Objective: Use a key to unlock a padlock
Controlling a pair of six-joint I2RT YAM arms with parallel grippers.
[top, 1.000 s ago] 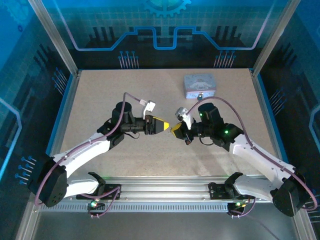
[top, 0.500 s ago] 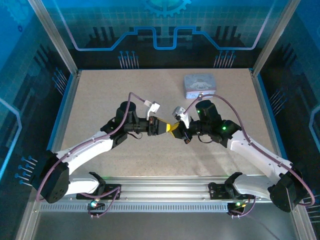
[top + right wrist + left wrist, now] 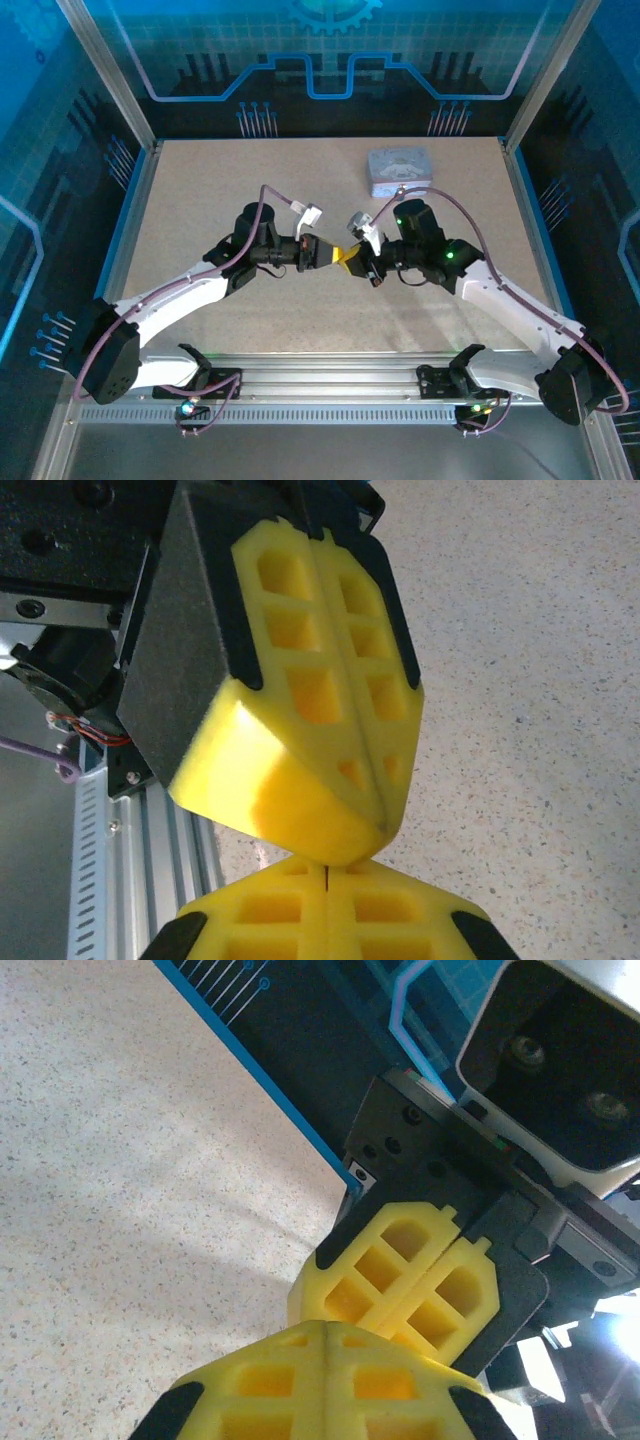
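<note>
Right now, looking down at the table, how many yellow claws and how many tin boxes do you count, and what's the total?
Yellow claws: 2, the left claw and the right claw, tip to tip
Silver-grey tin box: 1
Total: 3

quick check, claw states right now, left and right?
left claw: closed, fingers pressed flat together, nothing visible between them.
right claw: closed, fingers pressed flat together, nothing visible between them.
</note>
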